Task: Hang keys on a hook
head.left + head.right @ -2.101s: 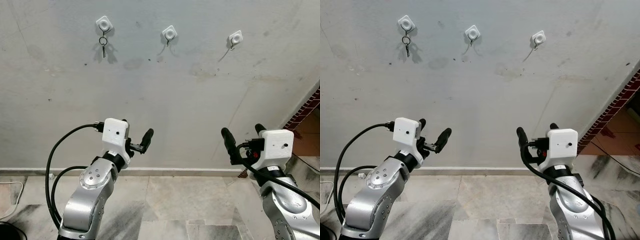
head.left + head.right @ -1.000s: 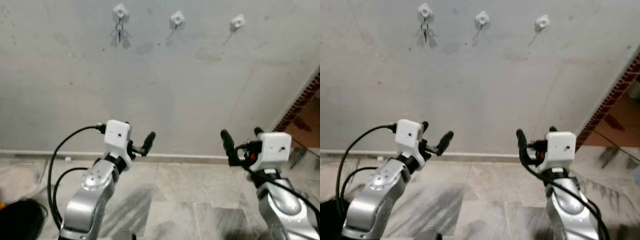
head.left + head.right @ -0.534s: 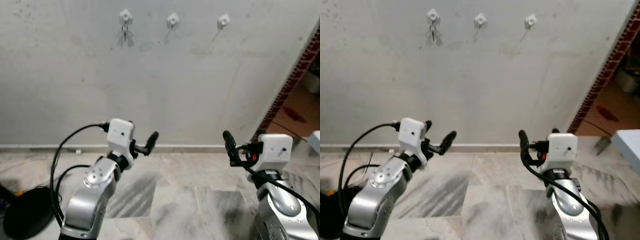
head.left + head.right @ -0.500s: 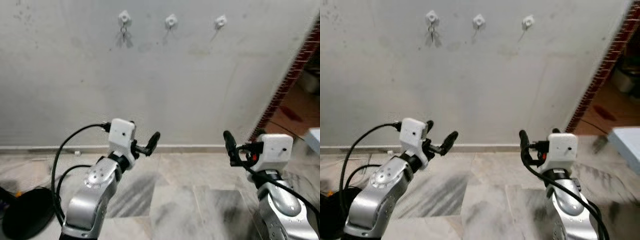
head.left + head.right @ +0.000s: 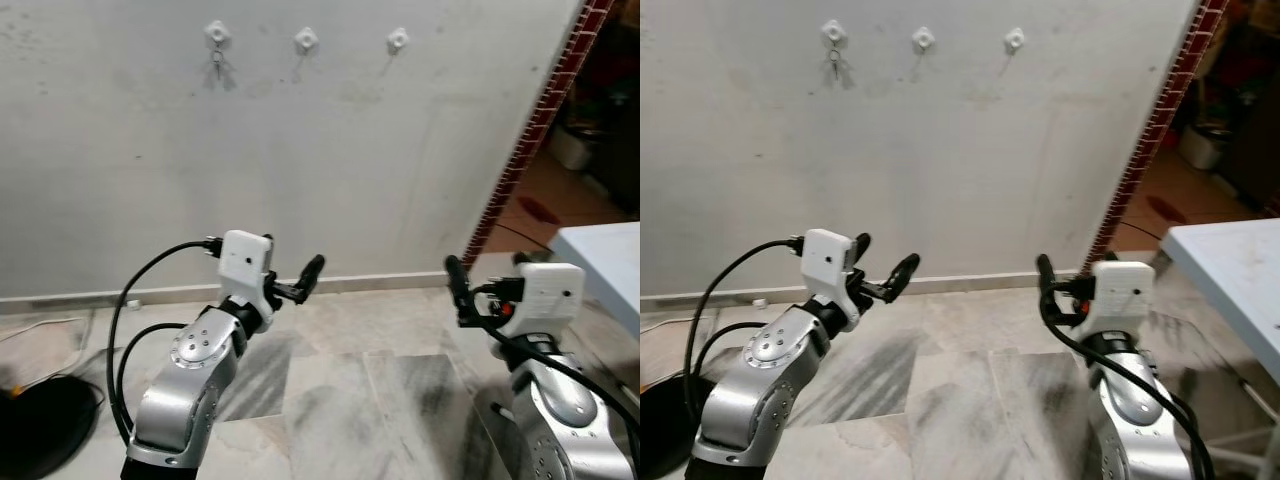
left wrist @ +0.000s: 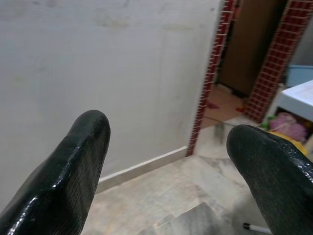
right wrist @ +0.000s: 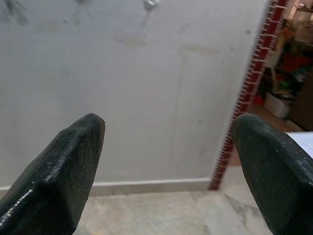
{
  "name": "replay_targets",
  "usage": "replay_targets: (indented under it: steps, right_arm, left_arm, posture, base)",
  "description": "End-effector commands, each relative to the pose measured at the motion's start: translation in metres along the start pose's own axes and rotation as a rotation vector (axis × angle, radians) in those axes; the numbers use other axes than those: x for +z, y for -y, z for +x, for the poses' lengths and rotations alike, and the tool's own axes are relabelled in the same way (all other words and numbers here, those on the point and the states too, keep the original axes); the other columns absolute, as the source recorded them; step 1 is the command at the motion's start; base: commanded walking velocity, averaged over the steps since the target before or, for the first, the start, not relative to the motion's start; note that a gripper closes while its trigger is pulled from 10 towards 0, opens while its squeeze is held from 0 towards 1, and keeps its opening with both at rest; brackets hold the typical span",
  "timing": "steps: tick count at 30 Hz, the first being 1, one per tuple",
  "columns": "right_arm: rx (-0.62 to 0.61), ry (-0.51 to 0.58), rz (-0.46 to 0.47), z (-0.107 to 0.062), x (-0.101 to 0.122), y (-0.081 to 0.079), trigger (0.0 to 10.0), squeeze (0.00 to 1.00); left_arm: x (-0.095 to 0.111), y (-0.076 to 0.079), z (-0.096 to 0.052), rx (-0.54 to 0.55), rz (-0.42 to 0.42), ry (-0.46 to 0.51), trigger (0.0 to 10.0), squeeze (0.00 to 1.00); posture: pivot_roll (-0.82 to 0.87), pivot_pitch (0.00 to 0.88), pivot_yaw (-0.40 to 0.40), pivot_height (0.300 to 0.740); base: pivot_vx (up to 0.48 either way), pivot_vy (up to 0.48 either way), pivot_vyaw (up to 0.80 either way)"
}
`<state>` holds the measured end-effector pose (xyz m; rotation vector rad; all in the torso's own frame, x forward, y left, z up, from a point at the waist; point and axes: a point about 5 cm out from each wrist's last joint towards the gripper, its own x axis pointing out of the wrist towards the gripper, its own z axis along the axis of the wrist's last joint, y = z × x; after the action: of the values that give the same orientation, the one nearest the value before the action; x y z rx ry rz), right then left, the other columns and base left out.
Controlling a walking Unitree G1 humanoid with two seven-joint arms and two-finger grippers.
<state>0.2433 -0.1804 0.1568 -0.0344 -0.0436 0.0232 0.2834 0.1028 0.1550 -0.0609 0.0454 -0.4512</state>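
Three white hooks sit high on the grey wall. The left hook [image 5: 216, 33] carries a small key [image 5: 216, 60]; the middle hook [image 5: 306, 40] and the right hook [image 5: 398, 40] hang bare. Both arms are raised in front of me, far below the hooks and well back from the wall. My left gripper [image 5: 290, 264] is open and holds nothing, with its fingers [image 6: 73, 166] wide apart. The same goes for my right gripper [image 5: 487, 270], whose fingers [image 7: 58, 171] are also spread.
A red brick pillar [image 5: 530, 130] ends the wall on the right, with a doorway and a bin [image 5: 575, 145] beyond. A white table [image 5: 1230, 270] juts in at the right. A black round object [image 5: 40, 430] and cables lie on the marble floor at the left.
The whole view has swung right and drawn back from the wall, so the hooks look smaller and further left and the table has come in. Both grippers stay open and held as before.
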Motion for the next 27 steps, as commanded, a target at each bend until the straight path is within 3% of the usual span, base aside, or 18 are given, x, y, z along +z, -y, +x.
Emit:
replay_targets:
  steps: [1, 27]
  right_arm:
    - [0.006, -0.007, 0.003, 0.0019, -0.0001, -0.0005, 10.0, 0.0]
    - [0.016, 0.001, 0.02, 0.006, 0.0003, -0.0069, 10.0, 0.0]
  left_arm:
    - [0.0028, 0.003, 0.0036, -0.021, -0.002, 0.014, 10.0, 0.0]
    - [0.0015, 0.0004, 0.0045, -0.026, 0.014, 0.014, 10.0, 0.0]
  posture:
    - [0.07, 0.005, -0.076, 0.74]
    - [0.07, 0.008, -0.071, 0.74]
  base:
    - [0.0, 0.0, -0.8]
    - [0.0, 0.0, -0.78]
